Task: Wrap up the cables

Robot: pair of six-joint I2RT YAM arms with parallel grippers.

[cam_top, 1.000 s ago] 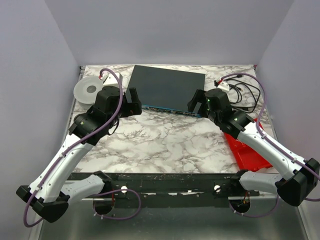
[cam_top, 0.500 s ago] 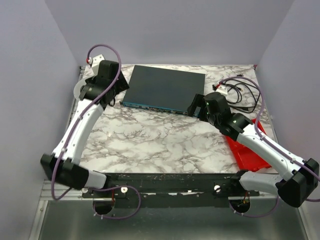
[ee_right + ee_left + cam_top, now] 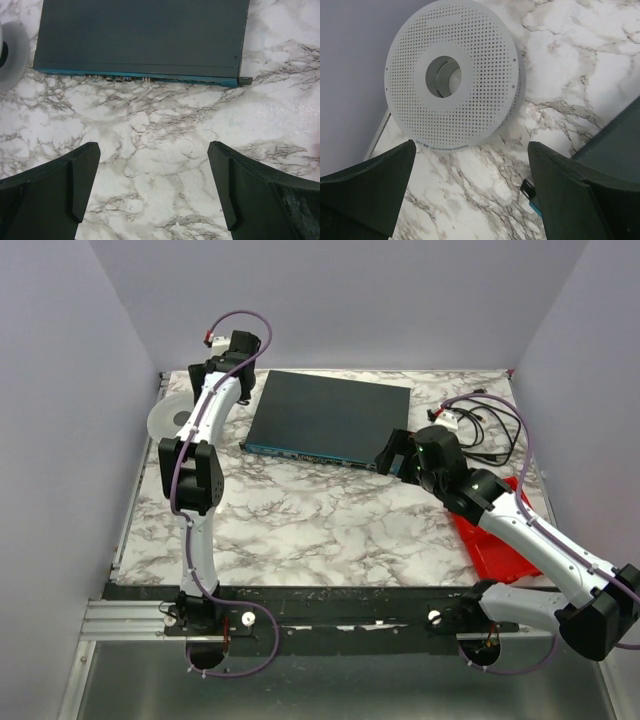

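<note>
The thin white wire does not show in any view. My left gripper (image 3: 225, 372) is raised over the far left corner, open and empty. In the left wrist view my left gripper (image 3: 470, 167) hangs above bare marble, just in front of a white perforated spool (image 3: 452, 75), which also shows in the top view (image 3: 170, 422). My right gripper (image 3: 392, 453) is open and empty, raised over the table just in front of the right end of a dark flat network box (image 3: 330, 415). In the right wrist view my right gripper (image 3: 152, 172) faces the box's front edge (image 3: 140, 75).
A tangle of black cords (image 3: 487, 425) lies at the far right. A red tray (image 3: 495, 540) lies under my right arm. The box corner (image 3: 620, 135) sits right of my left gripper. Grey walls enclose the marble table (image 3: 320, 530).
My left arm has swung down and back from the box's left end to the far left corner above the spool. My right gripper has backed slightly away from the box.
</note>
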